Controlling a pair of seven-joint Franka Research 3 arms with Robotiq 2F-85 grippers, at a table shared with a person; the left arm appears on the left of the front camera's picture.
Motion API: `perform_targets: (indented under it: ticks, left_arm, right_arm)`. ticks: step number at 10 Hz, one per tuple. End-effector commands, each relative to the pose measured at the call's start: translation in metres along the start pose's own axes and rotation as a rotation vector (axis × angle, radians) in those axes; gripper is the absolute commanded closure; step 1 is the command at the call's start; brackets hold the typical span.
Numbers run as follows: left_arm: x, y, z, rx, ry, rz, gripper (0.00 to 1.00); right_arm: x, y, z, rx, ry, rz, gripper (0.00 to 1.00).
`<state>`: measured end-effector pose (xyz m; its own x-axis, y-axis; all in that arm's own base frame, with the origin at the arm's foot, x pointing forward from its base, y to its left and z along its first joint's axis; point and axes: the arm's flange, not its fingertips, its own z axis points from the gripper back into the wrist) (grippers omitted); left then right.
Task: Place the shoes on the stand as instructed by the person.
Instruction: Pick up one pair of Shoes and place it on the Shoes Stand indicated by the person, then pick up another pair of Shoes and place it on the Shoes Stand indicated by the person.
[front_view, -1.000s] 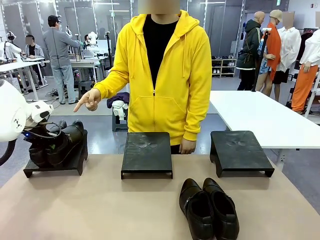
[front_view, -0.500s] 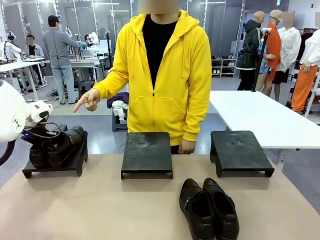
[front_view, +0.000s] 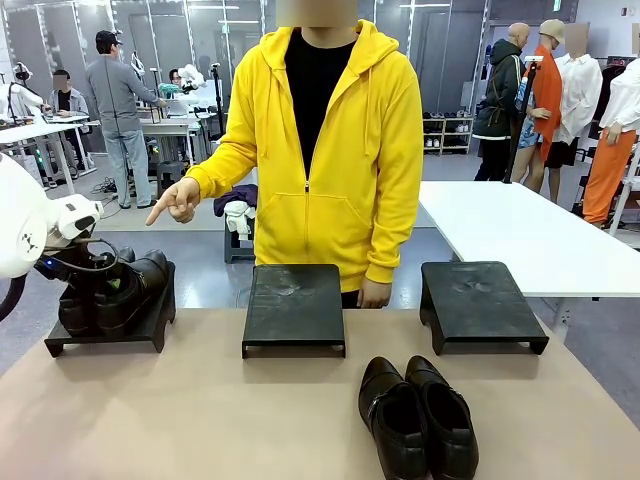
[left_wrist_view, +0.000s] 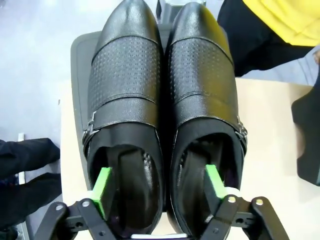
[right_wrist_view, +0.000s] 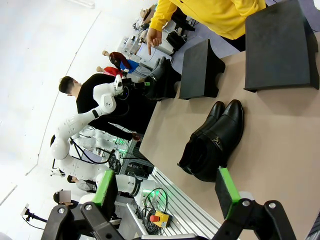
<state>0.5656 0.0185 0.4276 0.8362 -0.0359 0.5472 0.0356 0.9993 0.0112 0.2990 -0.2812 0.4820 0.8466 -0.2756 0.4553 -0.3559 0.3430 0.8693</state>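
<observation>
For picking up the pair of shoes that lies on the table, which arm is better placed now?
Right, likely. The right end effector is open and empty, and the loose pair lies on the table right of its middle. The left end effector sits inside the other pair on the left stand.

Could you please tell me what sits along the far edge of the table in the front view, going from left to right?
Left stand carrying a pair of black shoes → middle stand → right stand.
</observation>
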Motion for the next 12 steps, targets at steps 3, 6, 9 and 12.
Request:
perform_targets:
  ticks: [3, 6, 9, 12]
  left_arm:
    - [-0.01, -0.001, 0.018, -0.01, 0.014, -0.017, 0.0]
    - [0.001, -0.001, 0.01, 0.002, -0.008, -0.006, 0.0]
    - [0.001, -0.001, 0.01, 0.002, -0.008, -0.006, 0.0]
    - [0.001, -0.001, 0.01, 0.002, -0.008, -0.006, 0.0]
  right_arm:
    - [0.0, 0.002, 0.001, 0.01, -0.005, 0.013, 0.0]
    - [0.0, 0.002, 0.001, 0.01, -0.005, 0.013, 0.0]
    - [0.0, 0.002, 0.001, 0.01, -0.005, 0.013, 0.0]
    - [0.0, 0.002, 0.001, 0.01, -0.005, 0.013, 0.0]
